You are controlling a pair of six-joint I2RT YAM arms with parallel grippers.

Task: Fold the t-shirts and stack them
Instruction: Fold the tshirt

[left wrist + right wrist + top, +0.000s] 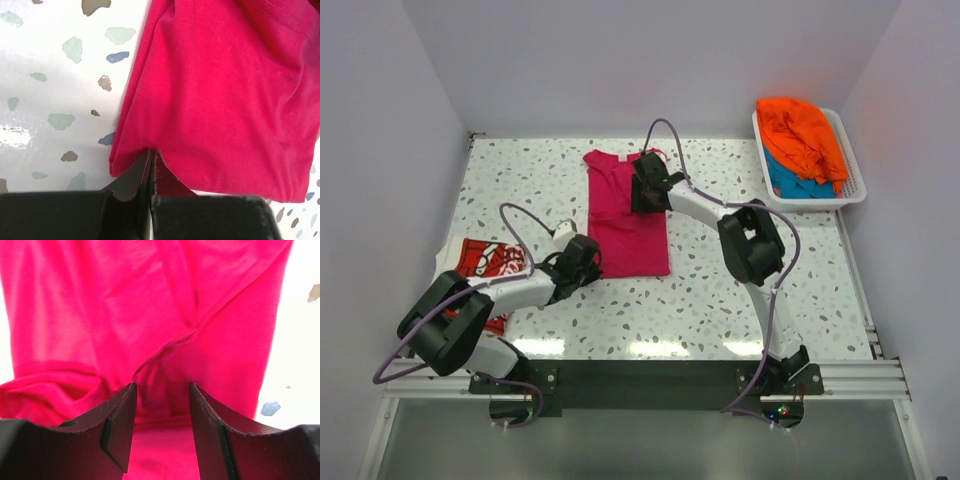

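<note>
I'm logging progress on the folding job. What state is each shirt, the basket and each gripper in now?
pink t-shirt: laid out on the table, partly folded
red t-shirt: folded, at the table's left edge
orange t-shirt: crumpled in the basket
teal-blue t-shirt: crumpled beneath the orange one
basket: upright, holding both
left gripper: shut on the pink t-shirt's near corner
right gripper: open, over the pink t-shirt

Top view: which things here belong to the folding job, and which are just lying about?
Job: magenta-pink t-shirt, pinched at its near edge by the left gripper, right gripper open over it; red lettered t-shirt; orange t-shirt; teal-blue t-shirt.
Lying about: white basket holding the last two; table.
</note>
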